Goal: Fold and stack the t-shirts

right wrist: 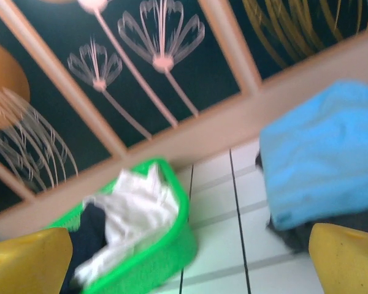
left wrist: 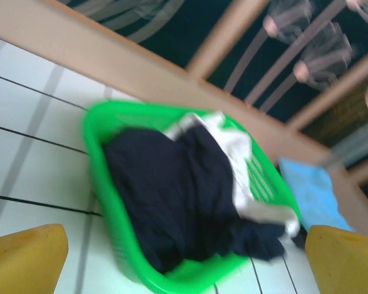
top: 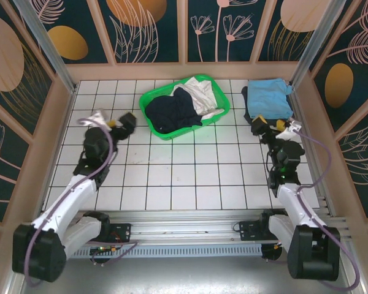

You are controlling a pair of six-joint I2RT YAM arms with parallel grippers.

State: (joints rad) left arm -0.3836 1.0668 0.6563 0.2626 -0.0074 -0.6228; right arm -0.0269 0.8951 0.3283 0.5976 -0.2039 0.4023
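Left hand (top: 119, 122) at nine o'clock, right hand (top: 271, 127) at three, both spread, empty. Navy t-shirt (top: 175, 111) and white t-shirt (top: 199, 98) in basket (top: 219, 93) at twelve; light blue t-shirt (top: 268, 98) at two.

Frame contents, blurred throughout:

- Green mesh basket (left wrist: 93, 160): centre of frame, resting on the table, tilted across the view.
- Dark navy t-shirt (left wrist: 172, 196): crumpled, filling most of the basket, one end spilling over the rim toward 4 o'clock.
- White t-shirt (left wrist: 239, 165): bunched in the basket at the navy one's 2 o'clock side, touching it.
- Light blue t-shirt (left wrist: 310, 196): on the table at 3 o'clock, apart from the basket.
- White gridded table (left wrist: 30, 122): 9 o'clock side.
- Wooden rail (left wrist: 141, 67): diagonal, behind the basket.
- Dark flower-patterned wall panel (left wrist: 172, 30): 12 o'clock.
- Left gripper (left wrist: 184, 263): jaws wide apart, empty; yellow fingertips (left wrist: 24, 260) at 8 and 4 o'clock.
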